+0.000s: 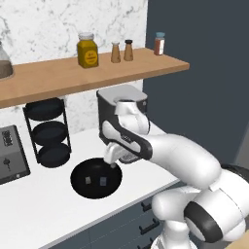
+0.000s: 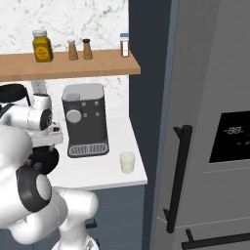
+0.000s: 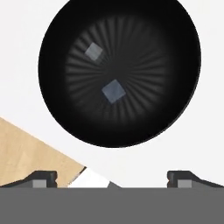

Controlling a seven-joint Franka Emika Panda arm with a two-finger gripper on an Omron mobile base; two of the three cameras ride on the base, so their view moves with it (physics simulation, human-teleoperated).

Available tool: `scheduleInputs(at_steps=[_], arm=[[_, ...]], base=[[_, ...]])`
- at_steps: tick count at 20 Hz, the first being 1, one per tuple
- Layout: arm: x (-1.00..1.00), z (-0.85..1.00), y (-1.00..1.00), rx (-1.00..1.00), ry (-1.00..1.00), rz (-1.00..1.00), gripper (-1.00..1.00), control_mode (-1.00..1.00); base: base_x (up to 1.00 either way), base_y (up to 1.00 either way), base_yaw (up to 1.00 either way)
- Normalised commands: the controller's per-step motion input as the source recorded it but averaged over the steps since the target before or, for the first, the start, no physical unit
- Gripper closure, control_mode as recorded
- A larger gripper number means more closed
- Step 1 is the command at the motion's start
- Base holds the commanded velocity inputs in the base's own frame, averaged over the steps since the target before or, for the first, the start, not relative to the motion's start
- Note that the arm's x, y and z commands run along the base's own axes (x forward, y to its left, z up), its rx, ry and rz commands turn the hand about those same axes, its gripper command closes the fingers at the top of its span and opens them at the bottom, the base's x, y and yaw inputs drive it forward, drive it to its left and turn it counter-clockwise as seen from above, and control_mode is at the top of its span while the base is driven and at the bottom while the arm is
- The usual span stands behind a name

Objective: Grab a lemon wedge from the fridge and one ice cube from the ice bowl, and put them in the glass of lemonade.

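Note:
The ice bowl (image 1: 78, 187), wide and black, sits on the white counter with two ice cubes in it (image 1: 88, 180) (image 1: 103, 181). My gripper (image 1: 113, 164) hangs open just above the bowl's right rim. In the hand view the ice bowl (image 3: 168, 52) lies straight ahead, one ice cube (image 3: 113, 91) near its middle and another (image 3: 93, 51) beyond it. My gripper (image 3: 113, 178) holds nothing, its fingertips (image 3: 43, 177) wide apart. The glass of lemonade (image 2: 127, 162) stands near the counter's right end. The fridge (image 2: 205, 88) is shut, so the lemon wedge is hidden.
A dark coffee machine (image 2: 85, 119) stands behind my hand, between the bowl and the glass. A three-tier black rack (image 1: 47, 131) is at the back left, and a grey appliance (image 1: 10, 153) sits at the left edge. A wooden shelf (image 1: 97, 73) with jars overhangs the counter.

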Motion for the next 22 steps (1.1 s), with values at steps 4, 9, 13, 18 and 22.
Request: scheduleInputs(at_steps=[4, 9, 13, 18, 22], arm=[[-0.06, -0.81, 0.18, 0.0, -0.01, 0.0, -1.0, -1.0], [-0.15, -0.41, 0.32, 0.0, -0.13, 0.0, -1.0, -1.0], [0.0, -0.34, 0.43, -0.01, 0.0, 0.0, -1.0, -1.0], [0.0, -0.38, 0.17, -0.01, 0.02, 0.0, -1.0, -1.0], [0.0, -0.07, 0.04, 0.0, 0.0, 0.0, -1.0, -1.0]], base=[[0.0, 0.0, 0.0], [0.0, 0.0, 0.0], [0.0, 0.0, 0.0], [0.0, 0.0, 0.0], [0.0, 0.0, 0.0]])
